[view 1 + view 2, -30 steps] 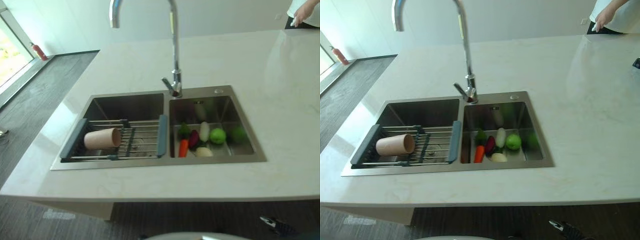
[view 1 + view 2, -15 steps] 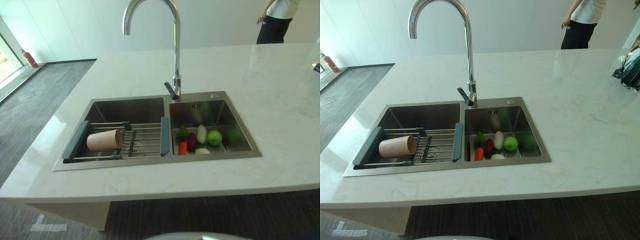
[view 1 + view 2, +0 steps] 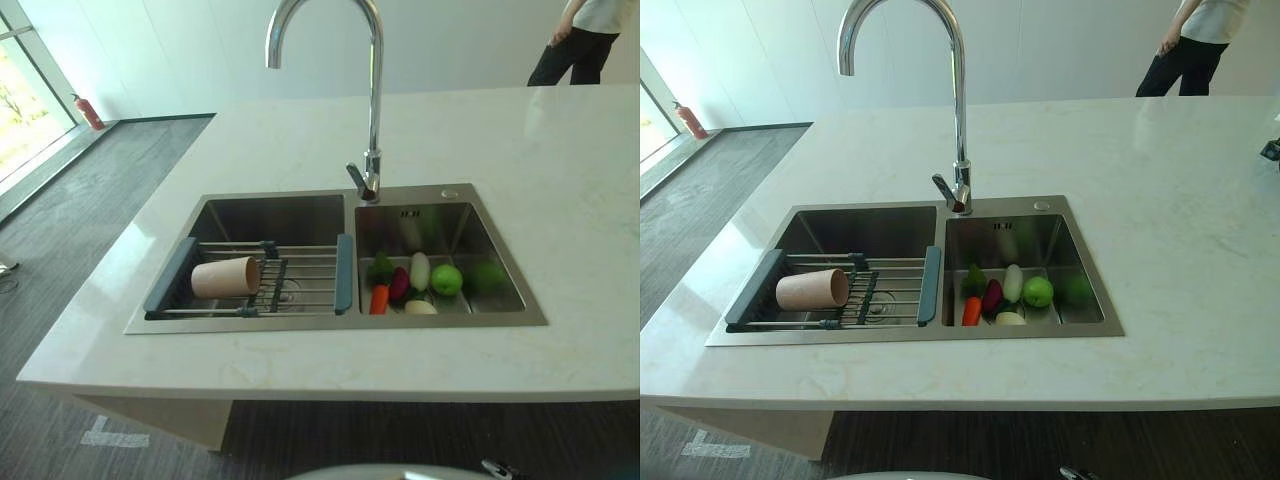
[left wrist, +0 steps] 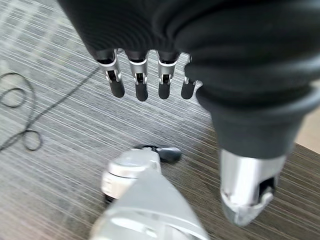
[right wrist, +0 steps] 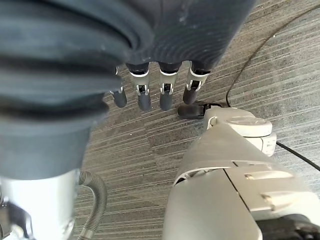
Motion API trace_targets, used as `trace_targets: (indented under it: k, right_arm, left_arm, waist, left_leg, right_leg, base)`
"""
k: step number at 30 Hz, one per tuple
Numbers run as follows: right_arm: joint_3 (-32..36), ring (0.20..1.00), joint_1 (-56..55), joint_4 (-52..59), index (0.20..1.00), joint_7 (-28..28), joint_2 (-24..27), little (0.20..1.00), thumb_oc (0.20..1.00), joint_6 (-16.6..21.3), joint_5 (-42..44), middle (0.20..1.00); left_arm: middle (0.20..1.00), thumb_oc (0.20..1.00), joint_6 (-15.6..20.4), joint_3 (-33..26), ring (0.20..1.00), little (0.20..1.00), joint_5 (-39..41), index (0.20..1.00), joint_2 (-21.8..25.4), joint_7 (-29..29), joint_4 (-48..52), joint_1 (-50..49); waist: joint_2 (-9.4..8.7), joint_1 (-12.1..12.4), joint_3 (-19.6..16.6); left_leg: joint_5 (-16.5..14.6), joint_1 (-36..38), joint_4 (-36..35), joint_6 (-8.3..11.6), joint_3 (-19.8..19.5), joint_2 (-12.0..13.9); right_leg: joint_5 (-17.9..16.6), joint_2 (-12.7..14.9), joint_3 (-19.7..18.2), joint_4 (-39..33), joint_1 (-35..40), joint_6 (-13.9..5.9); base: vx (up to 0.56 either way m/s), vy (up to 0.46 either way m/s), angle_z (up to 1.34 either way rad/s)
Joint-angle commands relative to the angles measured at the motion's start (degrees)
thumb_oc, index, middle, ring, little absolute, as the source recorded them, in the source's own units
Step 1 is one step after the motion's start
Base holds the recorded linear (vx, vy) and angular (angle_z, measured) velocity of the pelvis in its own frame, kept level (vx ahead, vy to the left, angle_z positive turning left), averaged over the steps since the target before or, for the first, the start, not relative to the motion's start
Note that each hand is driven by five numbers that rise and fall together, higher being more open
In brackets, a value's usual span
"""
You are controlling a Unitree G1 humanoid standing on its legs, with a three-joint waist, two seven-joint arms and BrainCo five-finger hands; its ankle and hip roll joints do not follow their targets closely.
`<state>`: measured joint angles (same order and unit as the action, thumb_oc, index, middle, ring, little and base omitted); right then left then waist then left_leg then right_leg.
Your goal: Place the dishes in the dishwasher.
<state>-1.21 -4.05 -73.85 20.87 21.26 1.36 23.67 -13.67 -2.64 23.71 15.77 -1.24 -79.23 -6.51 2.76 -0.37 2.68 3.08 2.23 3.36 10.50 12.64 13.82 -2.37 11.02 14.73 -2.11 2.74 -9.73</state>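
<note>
Beige cup (image 3: 225, 277) on its side on sink rack (image 3: 300, 275) | left hand (image 4: 145, 75), right hand (image 5: 160, 82) hang relaxed, empty, well apart from it

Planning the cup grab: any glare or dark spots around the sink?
Left eye view: window light at far left puts a sheen on the counter beside the sink; the cup on the rack is evenly lit. Right eye view: the left basin's back is shadowed.

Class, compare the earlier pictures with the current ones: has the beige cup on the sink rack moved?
No. The beige cup lies on its side on the rack at the same spot, left of the divider. The whole scene shifted together, so the camera moved.
</note>
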Motion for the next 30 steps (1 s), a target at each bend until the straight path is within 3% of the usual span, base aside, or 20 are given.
trace_targets:
  k: [1,2,3,4,6,7,8,10,13,19,23,27,30]
  right_arm:
    - [1.8,1.0,3.6,-2.0,1.0,-0.3,1.6,1.0,1.0,0.4,3.3,1.0]
    - [2.7,1.0,3.6,-2.2,1.0,-0.1,2.4,1.0,1.0,1.4,5.6,1.0]
    - [3.6,1.0,3.6,-2.2,1.0,-0.6,2.8,1.0,1.0,1.8,6.6,1.0]
    - [3.7,1.0,3.6,-2.1,1.0,-1.0,2.9,1.0,1.0,1.8,6.7,1.0]
    - [5.0,1.0,2.5,-0.4,1.0,-2.0,2.0,1.0,1.0,3.2,7.1,1.0]
    - [4.8,1.0,2.4,-0.1,1.0,-1.8,1.6,1.0,1.0,4.0,6.8,1.0]
    - [3.9,1.0,3.1,1.0,1.0,-2.8,0.9,1.0,1.0,4.1,5.0,1.0]
    - [2.8,1.0,4.0,2.3,1.0,-2.7,0.6,1.0,1.0,2.9,4.0,1.0]
    - [1.6,1.0,4.2,2.2,1.0,-3.0,-0.8,1.0,1.0,3.0,3.1,1.0]
    - [2.1,1.0,3.6,-0.4,1.0,-3.3,0.0,1.0,1.0,-0.5,2.2,1.0]
    - [5.4,1.0,2.0,-3.0,1.0,-3.0,2.0,1.0,1.0,-1.3,4.4,1.0]
    - [7.4,1.0,1.9,-4.1,1.0,-1.9,3.2,1.0,1.0,-1.8,3.3,1.0]
    - [8.7,1.0,1.8,-5.1,1.0,-1.1,4.4,1.0,1.0,-2.8,2.5,1.0]
  left_arm:
    - [1.0,1.0,-2.7,1.2,1.0,1.0,-0.1,1.0,1.9,-0.1,-3.4,4.9]
    - [1.0,1.0,-3.9,1.1,1.0,1.0,-0.5,1.0,2.3,-0.1,-3.6,5.8]
    - [1.0,1.0,-5.4,1.4,1.0,1.0,-2.4,1.0,2.7,-0.8,-3.8,6.9]
    - [1.0,1.0,-5.5,1.5,1.0,1.0,-2.7,1.0,2.7,-0.9,-3.8,7.0]
    - [1.0,1.0,-6.8,3.4,1.0,1.0,-7.2,1.0,3.6,-5.3,-2.7,7.8]
    - [1.0,1.0,-6.7,4.1,1.0,1.0,-7.6,1.0,3.8,-6.9,-2.7,8.0]
    - [1.0,1.0,-7.7,4.3,1.0,1.0,-6.5,1.0,4.1,-8.0,-2.2,7.4]
    - [1.0,1.0,-7.2,3.7,1.0,1.0,-6.9,1.0,5.0,-7.8,-1.5,6.1]
    - [1.0,1.0,-6.3,4.6,1.0,1.0,-5.0,1.0,5.8,-6.6,-1.4,6.3]
    - [1.0,1.0,-3.8,2.0,1.0,1.0,-0.7,1.0,6.3,-2.1,-1.5,6.9]
    - [1.0,1.0,-5.6,-2.3,1.0,1.0,4.2,1.0,6.1,2.1,-1.9,5.0]
    - [1.0,1.0,-8.1,-8.6,1.0,1.0,10.3,1.0,7.3,8.4,-3.6,3.4]
    - [1.0,1.0,-9.8,-14.9,1.0,1.0,13.3,1.0,11.2,12.1,-5.3,1.6]
  waist:
    - [-3.11,0.4,3.1]
    - [-2.97,-0.3,3.5]
    - [-3.11,-0.8,3.5]
    - [-3.16,-0.8,3.5]
    - [-3.32,-1.4,2.9]
    - [-3.55,-1.2,2.7]
    - [-4.25,-0.5,2.7]
    - [-4.32,-0.2,2.6]
    - [-4.62,-1.3,1.9]
    - [-5.09,-0.3,0.7]
    - [-4.34,0.0,0.4]
    - [-3.63,0.3,0.3]
    - [-3.04,0.5,0.3]
  left_leg:
    - [5.1,-1.2,-2.1,0.86,-1.8,3.3]
    - [6.4,0.7,-6.0,1.35,-0.8,5.7]
    - [5.8,1.8,-8.1,1.34,-0.2,5.7]
    - [5.7,1.9,-8.4,1.32,-0.1,5.6]
    - [3.6,1.4,-8.4,0.91,0.6,3.0]
    - [3.2,1.3,-8.4,0.48,0.7,2.1]
    - [1.4,2.6,-8.4,-0.61,2.5,-0.4]
    - [0.3,3.4,-8.4,-1.66,4.6,-1.1]
    - [-0.7,2.9,-8.4,-3.4,3.9,-1.8]
    - [-0.2,3.6,-8.4,-2.42,5.1,0.0]
    - [1.9,4.5,-8.4,-0.62,6.1,2.9]
    - [2.3,4.3,-8.4,0.04,5.9,3.0]
    - [2.4,4.5,-8.4,0.48,6.5,2.9]
  right_leg:
    - [-2.5,2.5,-1.3,-2.9,4.2,-1.51]
    - [-2.9,3.8,-1.3,-2.9,4.6,-2.55]
    - [-3.6,6.2,-0.5,-2.9,4.8,-4.4]
    - [-3.7,6.5,-0.4,-2.9,4.9,-4.68]
    - [-9.3,11.3,2.8,-2.9,3.4,-5.27]
    - [-10.1,12.0,3.8,-2.9,3.1,-5.27]
    - [-14.5,12.8,7.4,-2.6,1.5,-5.27]
    - [-14.4,11.7,9.4,-1.6,0.0,-5.27]
    - [-10.5,8.5,5.6,-1.9,-1.2,-4.11]
    - [-7.9,6.9,7.1,-2.9,0.0,-4.18]
    - [-5.2,4.7,8.7,-2.9,2.6,-3.37]
    - [-4.9,5.0,9.2,-2.9,3.2,-3.52]
    - [-5.0,5.6,10.1,-2.9,3.5,-3.89]
  base:
    - [-0.11,0.661,0.13]
    - [0.0,0.769,0.0]
    - [0.04,0.602,-0.06]
    - [0.07,0.575,0.11]
    - [0.04,0.561,0.31]
    - [-0.01,0.518,0.21]
    - [-0.01,0.314,0.1]
    - [-0.06,0.216,-0.33]
    - [-0.08,0.042,-0.77]
    - [-0.06,-0.12,0.12]
    - [-0.01,-0.131,-0.02]
    - [0.0,-0.007,0.03]
    - [0.01,0.06,0.02]
